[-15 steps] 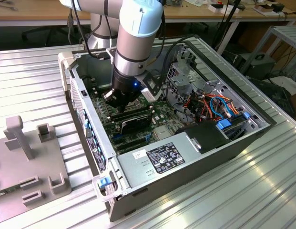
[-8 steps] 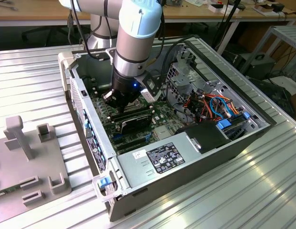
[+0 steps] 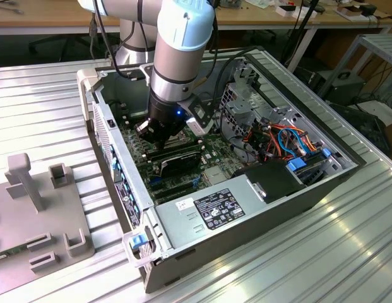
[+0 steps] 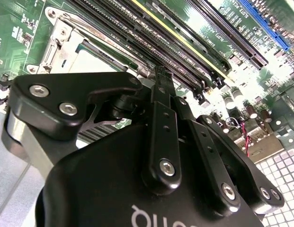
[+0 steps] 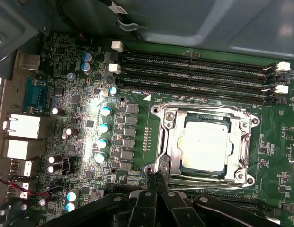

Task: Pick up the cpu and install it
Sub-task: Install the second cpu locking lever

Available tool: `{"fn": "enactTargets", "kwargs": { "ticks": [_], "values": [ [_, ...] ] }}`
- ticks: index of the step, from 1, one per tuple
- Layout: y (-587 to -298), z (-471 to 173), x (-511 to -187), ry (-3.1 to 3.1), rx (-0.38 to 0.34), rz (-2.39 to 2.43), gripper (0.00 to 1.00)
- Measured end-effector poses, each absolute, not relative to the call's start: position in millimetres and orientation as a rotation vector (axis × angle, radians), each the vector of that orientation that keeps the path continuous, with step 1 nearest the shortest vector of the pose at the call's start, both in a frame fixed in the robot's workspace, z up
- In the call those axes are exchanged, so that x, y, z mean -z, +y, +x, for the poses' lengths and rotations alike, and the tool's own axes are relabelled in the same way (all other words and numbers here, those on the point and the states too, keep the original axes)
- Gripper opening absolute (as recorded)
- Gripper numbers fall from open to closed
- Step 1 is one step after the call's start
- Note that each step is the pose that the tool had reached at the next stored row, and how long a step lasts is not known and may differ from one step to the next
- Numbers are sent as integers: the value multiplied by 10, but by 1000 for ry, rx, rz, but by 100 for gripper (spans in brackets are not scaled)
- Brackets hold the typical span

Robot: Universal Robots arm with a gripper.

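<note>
One cpu (image 5: 205,144) is being seated inside one socket frame (image 5: 168,142). At its 7 o'clock, the closed, empty gripper (image 5: 155,181) is being held. Four memory slots (image 5: 194,71) are lying at 12 o'clock.

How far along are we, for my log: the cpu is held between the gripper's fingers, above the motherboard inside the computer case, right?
Not quite. The first wrist view shows the cpu lying in the socket frame, not between the fingers. The gripper is shut on nothing beside the frame's edge. It is above the motherboard inside the computer case, as you said.
</note>
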State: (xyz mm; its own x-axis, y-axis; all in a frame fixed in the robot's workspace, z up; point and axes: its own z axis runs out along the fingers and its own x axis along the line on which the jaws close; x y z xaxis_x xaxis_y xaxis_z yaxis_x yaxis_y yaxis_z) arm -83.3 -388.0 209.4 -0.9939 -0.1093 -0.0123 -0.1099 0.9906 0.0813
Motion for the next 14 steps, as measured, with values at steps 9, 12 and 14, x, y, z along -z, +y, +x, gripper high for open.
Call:
{"fn": "enactTargets", "kwargs": {
  "ticks": [9,12,14],
  "values": [
    [-3880,-835,-2093,3127,-128,-172,11],
    [-3880,-836,-2093,3127,-128,-172,11],
    [-3880,-836,-2092,3127,-128,-172,11]
  ]
}}
